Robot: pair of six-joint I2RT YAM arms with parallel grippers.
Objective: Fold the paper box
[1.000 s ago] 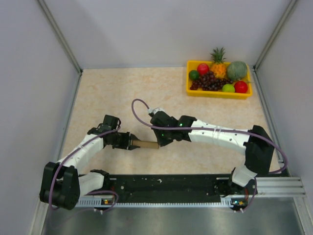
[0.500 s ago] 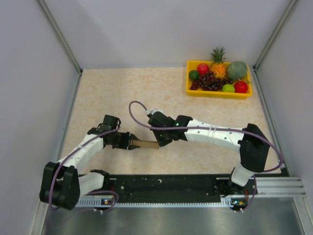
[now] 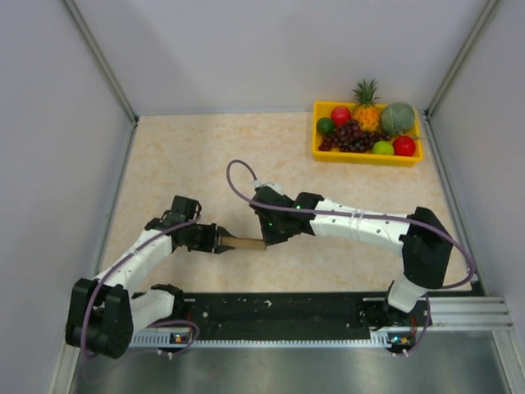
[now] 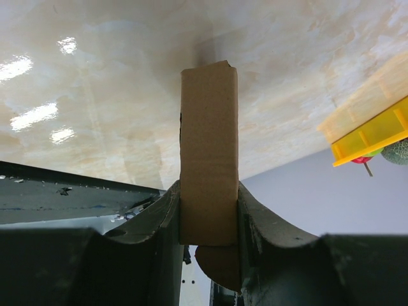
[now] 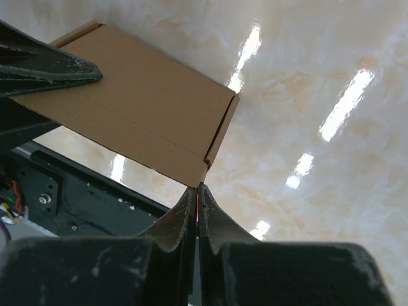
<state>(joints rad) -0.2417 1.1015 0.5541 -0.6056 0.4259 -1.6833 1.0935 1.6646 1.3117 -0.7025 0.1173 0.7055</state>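
Seemingly right tool (image 5: 197,189) tight on box (image 5: 134,102)

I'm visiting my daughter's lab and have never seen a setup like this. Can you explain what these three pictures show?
These are two robot arms bolted at the near edge of a table. The wide picture looks down from above and behind them, with the left arm on the left and the right arm on the right. The other two pictures come from a small camera on each wrist, so the dark shapes at the bottom are that arm's own fingers.

At the far right of the table stands a yellow tray of fruit. Between the arms is a small brown paper box. The left gripper is clamped on one end of it. The right gripper has its fingers pressed together at a corner of the box. Whether they pinch a thin flap there, I cannot tell.
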